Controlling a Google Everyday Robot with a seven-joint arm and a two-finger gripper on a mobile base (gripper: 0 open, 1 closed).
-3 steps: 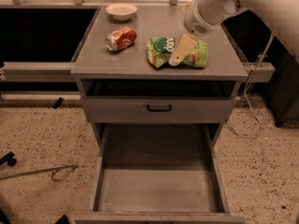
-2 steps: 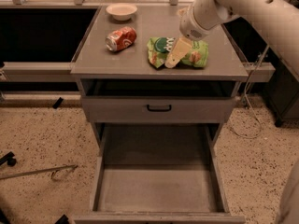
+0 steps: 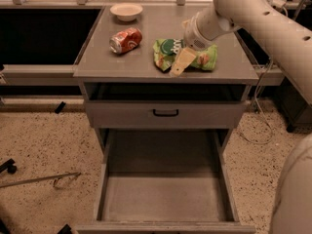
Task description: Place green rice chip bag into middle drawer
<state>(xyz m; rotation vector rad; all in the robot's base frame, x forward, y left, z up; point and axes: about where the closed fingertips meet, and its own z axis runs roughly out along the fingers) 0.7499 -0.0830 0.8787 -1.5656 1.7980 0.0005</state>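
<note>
The green rice chip bag (image 3: 165, 51) lies crumpled on the cabinet top (image 3: 122, 65), right of centre. My gripper (image 3: 178, 67) comes down from the upper right on the white arm (image 3: 253, 13) and sits over the middle of the bag, near its front edge, hiding part of it. The middle drawer (image 3: 165, 196) is pulled out wide open below, low in the view, and its flat grey floor holds nothing.
A red-orange soda can (image 3: 126, 40) lies on its side left of the bag. A small white bowl (image 3: 126, 10) stands at the back. A shut drawer front with a black handle (image 3: 165, 113) is above the open drawer. A metal rod (image 3: 39, 180) lies on the floor at the left.
My gripper has moved a little left and toward the front edge, over the bag. The bag, can and drawer have not moved.
</note>
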